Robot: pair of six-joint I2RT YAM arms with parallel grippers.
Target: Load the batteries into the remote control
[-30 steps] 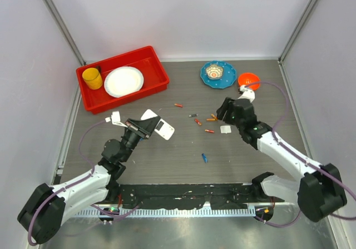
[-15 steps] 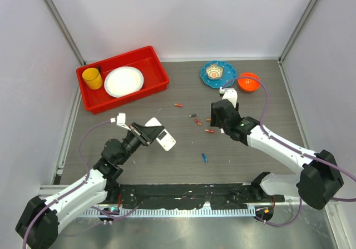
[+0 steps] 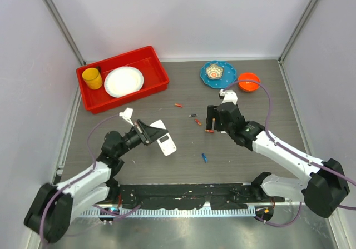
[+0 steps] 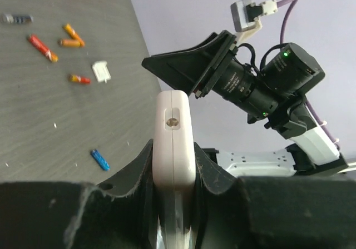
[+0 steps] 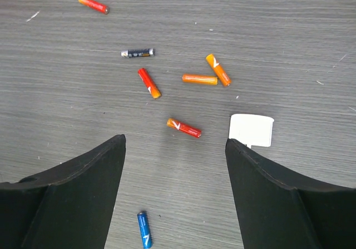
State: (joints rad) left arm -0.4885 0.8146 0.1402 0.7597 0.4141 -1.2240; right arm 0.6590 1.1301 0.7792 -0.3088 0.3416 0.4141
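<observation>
My left gripper [image 3: 151,132] is shut on the white remote control [image 3: 164,140] and holds it above the table. In the left wrist view the remote [image 4: 173,121] stands edge-on between the fingers. My right gripper [image 3: 212,120] is open and empty, hovering over the loose batteries. The right wrist view shows a red battery [image 5: 183,128] just beyond the open gripper [image 5: 175,143]. A blue battery [image 5: 144,229] lies between the fingers. Two orange ones [image 5: 199,79], another red one [image 5: 149,83] and a dark one [image 5: 137,53] lie farther off. A small white cover piece [image 5: 251,130] lies by the right finger.
A red bin [image 3: 153,85] with a yellow cup [image 3: 92,78] and a white plate [image 3: 123,81] stands at the back left. A blue plate [image 3: 225,79] with a small bowl and an orange bowl [image 3: 248,81] stand at the back right. One red battery [image 3: 178,104] lies apart.
My right gripper has swung left and nearer, over the batteries. My left gripper has carried the remote a little right and toward the table's front.
</observation>
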